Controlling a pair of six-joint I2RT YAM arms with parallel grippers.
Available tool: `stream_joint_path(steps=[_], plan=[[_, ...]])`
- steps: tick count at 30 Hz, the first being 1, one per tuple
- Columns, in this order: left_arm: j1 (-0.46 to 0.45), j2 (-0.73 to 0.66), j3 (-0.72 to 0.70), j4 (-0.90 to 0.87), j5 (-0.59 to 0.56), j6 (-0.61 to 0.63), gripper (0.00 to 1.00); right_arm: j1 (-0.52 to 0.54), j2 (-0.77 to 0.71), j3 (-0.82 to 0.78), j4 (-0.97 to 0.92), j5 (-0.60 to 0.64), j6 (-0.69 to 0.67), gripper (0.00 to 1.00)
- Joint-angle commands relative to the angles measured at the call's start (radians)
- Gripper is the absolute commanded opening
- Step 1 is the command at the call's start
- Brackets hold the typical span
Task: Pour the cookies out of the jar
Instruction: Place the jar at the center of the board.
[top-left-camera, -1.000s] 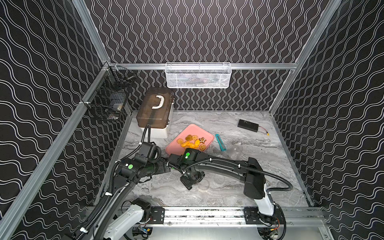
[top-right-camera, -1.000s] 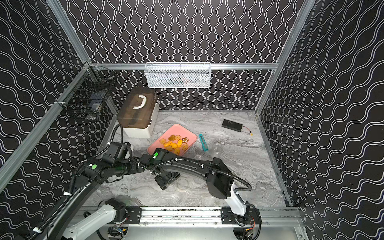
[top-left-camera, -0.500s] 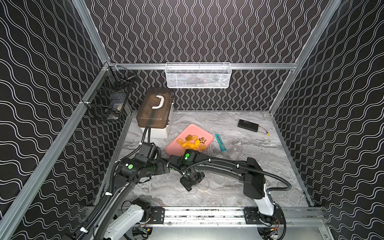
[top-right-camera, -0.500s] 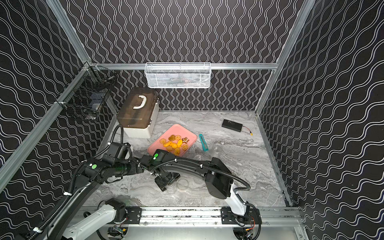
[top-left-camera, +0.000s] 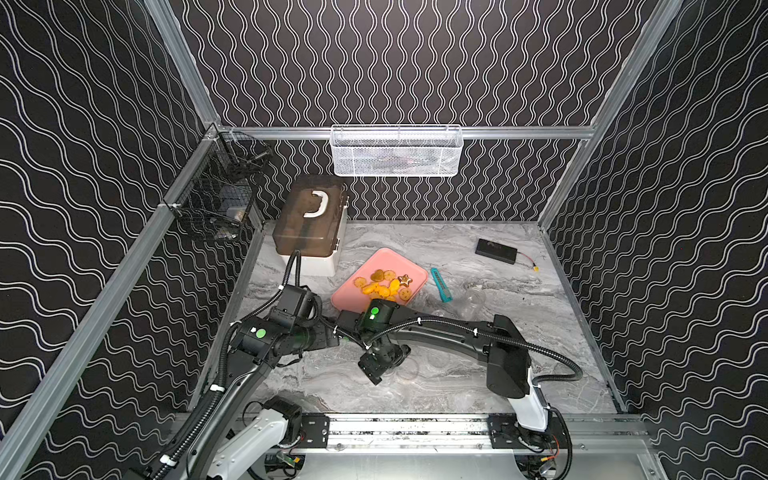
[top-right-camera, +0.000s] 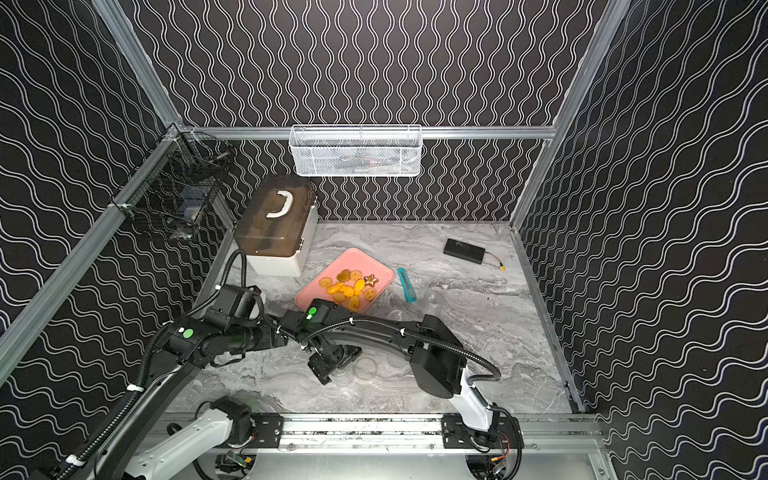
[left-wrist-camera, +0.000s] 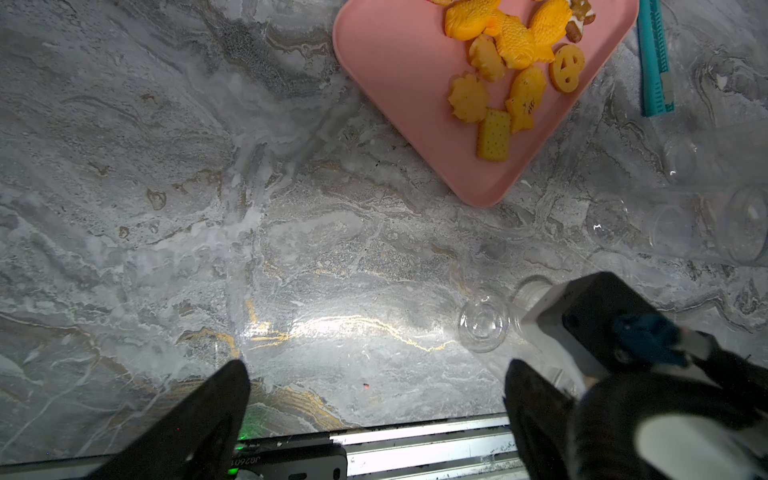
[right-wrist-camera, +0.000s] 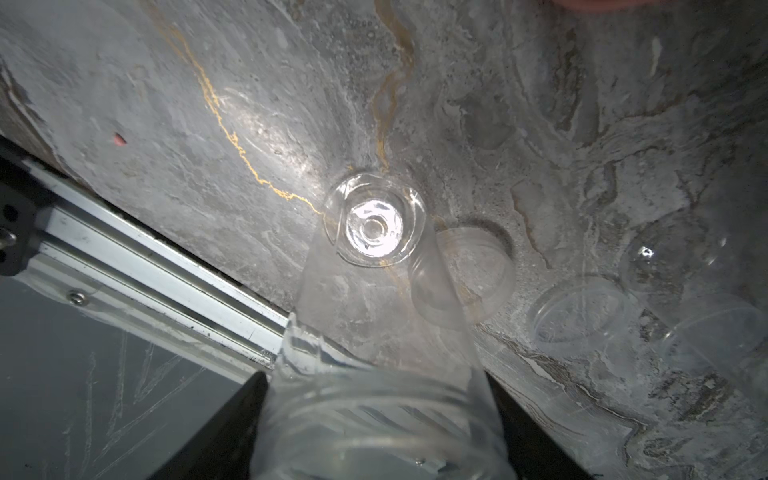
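The cookies (top-left-camera: 384, 286) lie in a heap on a pink tray (top-left-camera: 386, 259), orange-yellow with a brown heart and a star; both top views and the left wrist view show the cookies (left-wrist-camera: 511, 45). The jar (right-wrist-camera: 376, 224) is clear and empty, with its base on the table near the front rail. My right gripper (right-wrist-camera: 380, 419) reaches down over it, one finger on each side of the threaded neck; I cannot make out whether the fingers press on it. My left gripper (left-wrist-camera: 378, 386) hangs open just left of the jar, with nothing between its fingers.
A clear lid (right-wrist-camera: 469, 278) lies flat beside the jar, and clear cups (right-wrist-camera: 577, 311) stand to its right. A teal tool (top-left-camera: 440, 284), a black battery pack (top-left-camera: 496, 251) and a brown-lidded box (top-left-camera: 309, 220) sit further back. The metal rail (top-left-camera: 415, 428) runs along the front.
Hardly anything differs. The right gripper stays at the jar, shifted only slightly. The left arm and the cookies have not moved.
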Motion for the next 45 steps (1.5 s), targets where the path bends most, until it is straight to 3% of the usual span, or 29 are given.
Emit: stream_joint_path(steps=[1, 27, 45], plan=[[0.0, -0.004, -0.001, 0.023, 0.011, 0.004, 0.99, 0.001, -0.004, -0.003, -0.016, 0.003, 0.01, 0.79], [0.0, -0.011, -0.003, 0.023, 0.011, 0.004, 0.99, 0.003, -0.015, 0.02, -0.017, 0.027, 0.014, 0.94], [0.0, -0.018, -0.001, 0.025, 0.002, 0.002, 0.99, -0.003, -0.181, 0.132, -0.03, 0.139, 0.034, 0.97]])
